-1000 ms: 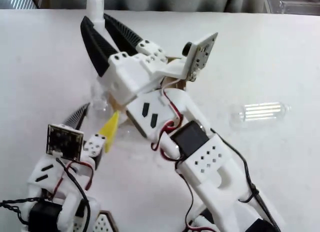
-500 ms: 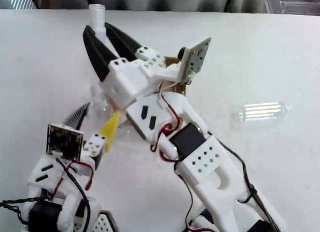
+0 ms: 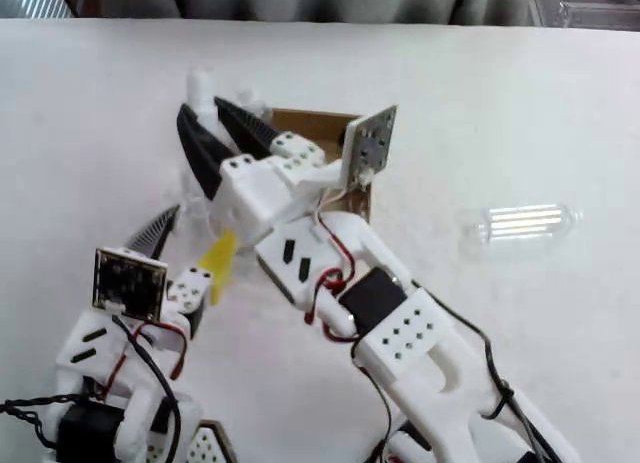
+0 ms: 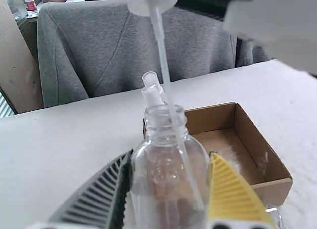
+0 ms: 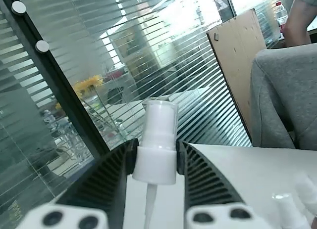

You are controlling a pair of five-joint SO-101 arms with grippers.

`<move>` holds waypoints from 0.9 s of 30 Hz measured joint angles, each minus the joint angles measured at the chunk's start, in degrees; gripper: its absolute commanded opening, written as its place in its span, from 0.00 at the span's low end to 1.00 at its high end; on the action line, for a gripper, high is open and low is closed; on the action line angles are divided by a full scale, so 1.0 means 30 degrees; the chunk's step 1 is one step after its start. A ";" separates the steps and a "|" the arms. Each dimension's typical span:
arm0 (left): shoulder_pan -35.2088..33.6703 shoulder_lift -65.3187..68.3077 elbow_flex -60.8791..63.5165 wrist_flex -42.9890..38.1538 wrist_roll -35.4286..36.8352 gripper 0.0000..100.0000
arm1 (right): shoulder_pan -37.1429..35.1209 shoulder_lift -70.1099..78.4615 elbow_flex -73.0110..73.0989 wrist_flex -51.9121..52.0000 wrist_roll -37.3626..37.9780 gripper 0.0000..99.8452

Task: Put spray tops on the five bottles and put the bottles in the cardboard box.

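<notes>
My left gripper is shut on a clear bottle, which stands upright between its grey and yellow fingers. In the high view that left gripper is at the lower left. My right gripper is directly above it, shut on a white spray top. The spray top's thin tube runs down through the bottle's open neck. The cardboard box lies just behind the bottle, and the right arm covers part of the box in the high view.
Behind the held one stands a second bottle with a spray top, near the box's corner. A clear bottle lies on its side on the white table at the right. A grey padded chair back stands beyond the table's far edge.
My right gripper has come down towards the left gripper with the spray top, bringing it lower over the held bottle. The left arm has kept still.
</notes>
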 measured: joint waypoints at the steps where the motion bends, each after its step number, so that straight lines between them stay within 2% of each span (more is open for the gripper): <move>1: 0.0000 0.0000 0.0000 0.0000 0.0000 0.04 | -0.0059 -0.0147 0.0293 0.0000 0.0000 0.01; 6: 0.0000 0.0000 0.0000 0.0000 0.0000 0.04 | -0.0996 -0.0527 0.1641 0.0000 0.0000 0.03; 11: 0.0000 0.0000 0.0000 0.0000 0.0000 0.04 | -0.1289 -0.1407 0.1963 0.0117 0.0059 0.24; 13: 0.0000 0.0000 0.0000 0.0000 0.0000 0.04 | -0.1495 -0.2168 0.1963 0.0821 0.0059 0.28; 23: 0.0000 0.0000 0.0000 0.0000 0.0000 0.04 | -0.1465 -0.6711 0.1963 0.5861 0.0059 0.15; 27: 0.0000 0.0000 0.0000 0.0000 0.0000 0.04 | -0.0410 -0.8879 0.1729 0.7121 0.0059 0.04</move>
